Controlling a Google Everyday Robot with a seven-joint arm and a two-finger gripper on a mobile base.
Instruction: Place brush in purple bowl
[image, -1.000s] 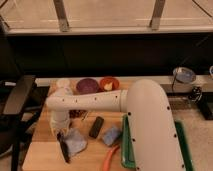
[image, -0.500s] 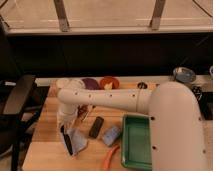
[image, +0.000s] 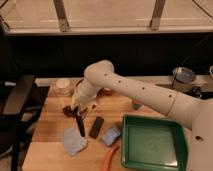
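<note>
arm (image: 145, 95): a second ago its bulk filled the front of the counter (image: 125, 107); now it has swung back and reaches in from the right edge over the left half.
green tray (image: 155, 142): at the near right corner, with nothing in it that I can see.
purple bowl: hidden behind the forearm by the far edge; I cannot tell what it holds.
orange bowl (image: 106, 92): only a sliver shows past the arm at the far edge, its inside hidden.
white cup (image: 63, 86): at the far edge toward the left corner, contents unclear.
cloth (image: 73, 141): lies flat toward the near left corner.
brush (image: 80, 125): a second ago it lay low by the cloth. Now it hangs nearly upright, its lower end over the cloth's far edge. The pick-up looks done; the carry to the purple bowl remains.
pincer (image: 76, 107): pinching the top end of the brush, above the left half of the counter.
</note>
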